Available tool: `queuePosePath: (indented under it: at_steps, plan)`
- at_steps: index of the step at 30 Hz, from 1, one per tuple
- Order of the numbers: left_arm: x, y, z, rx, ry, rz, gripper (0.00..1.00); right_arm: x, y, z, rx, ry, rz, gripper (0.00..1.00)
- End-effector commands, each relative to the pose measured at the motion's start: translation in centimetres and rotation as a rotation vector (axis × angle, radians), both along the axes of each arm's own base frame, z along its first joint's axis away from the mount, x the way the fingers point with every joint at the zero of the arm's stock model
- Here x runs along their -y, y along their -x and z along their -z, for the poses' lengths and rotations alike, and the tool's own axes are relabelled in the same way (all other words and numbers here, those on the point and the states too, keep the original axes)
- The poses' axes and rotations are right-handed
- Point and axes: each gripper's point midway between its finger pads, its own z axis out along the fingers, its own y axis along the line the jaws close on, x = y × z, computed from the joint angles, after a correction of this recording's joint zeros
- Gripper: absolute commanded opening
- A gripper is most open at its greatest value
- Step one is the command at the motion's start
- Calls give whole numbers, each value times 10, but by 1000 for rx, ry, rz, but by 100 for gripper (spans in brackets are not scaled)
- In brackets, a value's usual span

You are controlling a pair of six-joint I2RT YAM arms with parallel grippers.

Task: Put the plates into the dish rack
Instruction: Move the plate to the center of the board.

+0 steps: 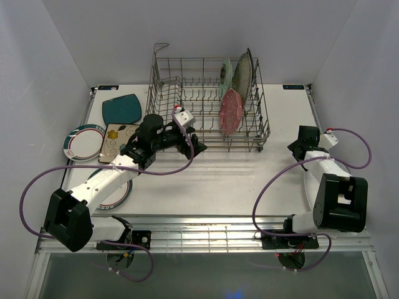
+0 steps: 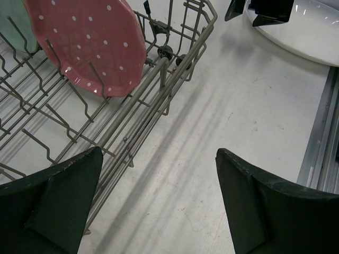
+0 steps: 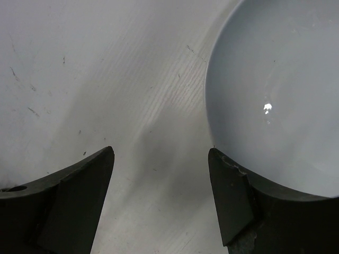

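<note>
1. The dish rack (image 1: 209, 103) sits at the back of the table (image 1: 224, 180), near the middle
2. Three plates stand up in its right side: a pink dotted plate (image 2: 87, 42), a mint green plate (image 1: 225, 78) and a speckled silver plate (image 1: 242, 73)
3. The left gripper (image 2: 159, 153) is spread wide with nothing in it. It hangs over bare table, just beside the rack's front rail. The pink dotted plate is up ahead inside the rack, not between the jaws
4. More plates lie flat on the left of the table: a teal square plate (image 1: 122, 109), a floral square plate (image 1: 118, 140), a white rimmed round plate (image 1: 83, 142) and another round plate (image 1: 121, 192) partly under the left arm
5. The right gripper (image 3: 161, 151) is spread wide too, with only table between its jaws. The big white oval plate (image 3: 275, 106) lies flat right by one jaw, outside the gap. I cannot tell if that jaw touches it
</note>
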Motion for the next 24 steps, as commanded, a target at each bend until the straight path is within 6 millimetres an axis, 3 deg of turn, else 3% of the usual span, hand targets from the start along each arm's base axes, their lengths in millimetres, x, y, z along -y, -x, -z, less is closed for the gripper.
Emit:
queuePosePath:
  at_steps: [1,12,17,24]
  plan:
    - [2,3,-6,26,10,23,98,8,6,4,-21,21,34,78]
    - [1,3,-7,28,9,17,98,11,2,-31,5,68,14,80]
    - [3,0,-1,11,-1,18,98,16,13,-38,-11,95,46,82]
    - [3,2,-4,14,2,23,98,16,22,-12,-80,83,58,82]
